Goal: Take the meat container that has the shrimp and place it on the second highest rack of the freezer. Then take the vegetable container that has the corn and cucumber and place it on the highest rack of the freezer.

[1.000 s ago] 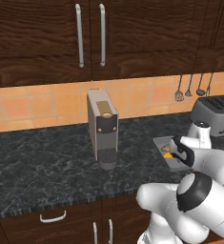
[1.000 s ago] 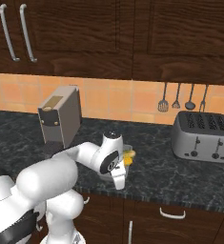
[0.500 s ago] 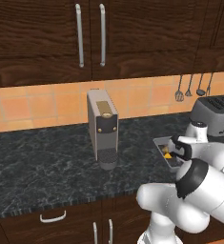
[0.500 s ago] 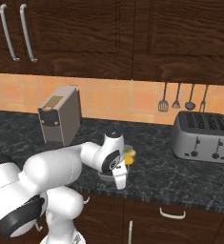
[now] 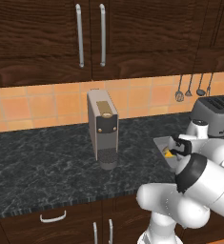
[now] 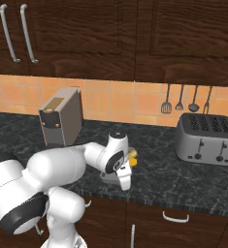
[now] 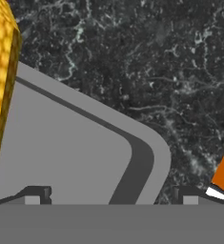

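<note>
My pincer (image 7: 111, 193) hangs with its jaws apart over one grey tray (image 7: 61, 157), one yellow corn cob (image 7: 0, 71) to its left, counter (image 7: 147, 57) beyond.

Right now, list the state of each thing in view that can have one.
tool: open, low over a corner of the grey tray, holding nothing
grey tray: flat on the counter, its rim between the fingertips
corn: lying in the tray
upper cabinet doors: shut
toaster: upright, slots empty
coffee machine: upright
</note>
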